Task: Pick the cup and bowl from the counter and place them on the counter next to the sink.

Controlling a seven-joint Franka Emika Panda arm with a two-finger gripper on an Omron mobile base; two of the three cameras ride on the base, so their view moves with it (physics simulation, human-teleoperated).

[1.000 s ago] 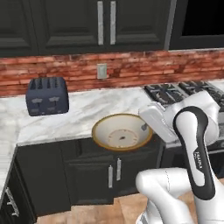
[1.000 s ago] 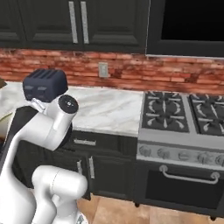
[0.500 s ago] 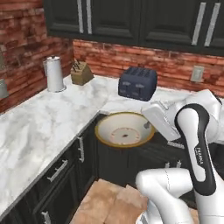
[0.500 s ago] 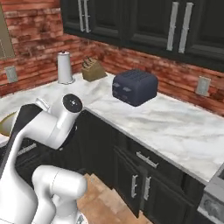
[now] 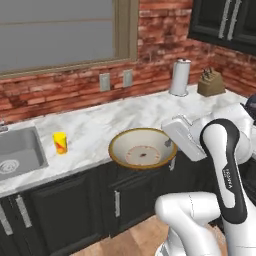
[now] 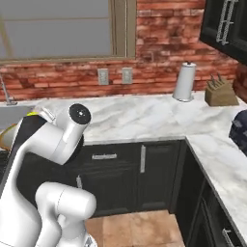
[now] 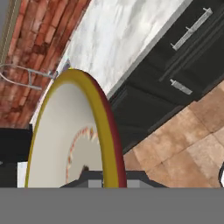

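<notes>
Left base view has the bowl pinched by its rim in the nearly closed hand, carried level out past the bench's front edge, over the dark cabinets. The cup already stands on the bench just beside the sink. To finish well, I would keep the bowl flat, bring it over bare marble between cup and front edge, lower until it rests, then release
</notes>
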